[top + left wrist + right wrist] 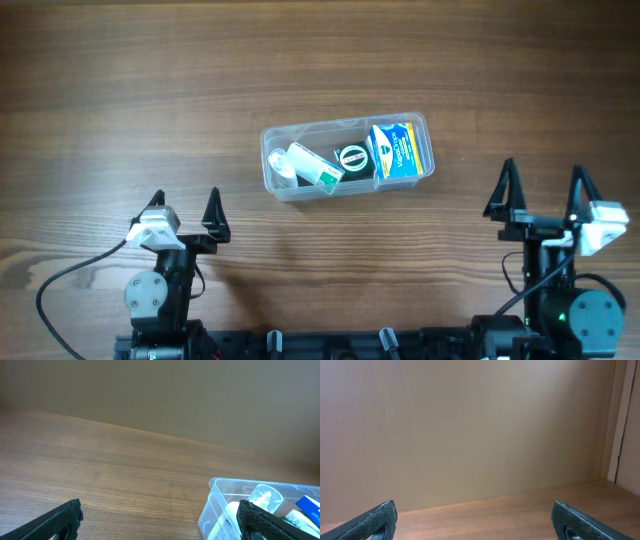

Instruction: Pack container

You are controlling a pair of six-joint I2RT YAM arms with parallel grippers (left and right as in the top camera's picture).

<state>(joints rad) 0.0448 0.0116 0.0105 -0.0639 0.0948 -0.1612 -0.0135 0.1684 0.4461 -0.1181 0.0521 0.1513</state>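
Left tool [185, 205] is sitting at the near left of the wooden table [130, 90] with its two dark fingers spreading wide. Its wrist view is showing bare wood between them and a corner of the container [210, 510] at lower right. A little right of centre, the container [345, 122] is lying on the table, well apart from both arms. It is holding a white bottle [287, 160] at its left end, a green-and-white box [322, 175] beside that, a round green-and-black item [352, 157] in the middle and a blue-and-yellow box [398, 150] at its right end. Right tool [543, 190] is moving at the near right, likewise spreading wide, with its camera facing a plain beige wall [470, 425].
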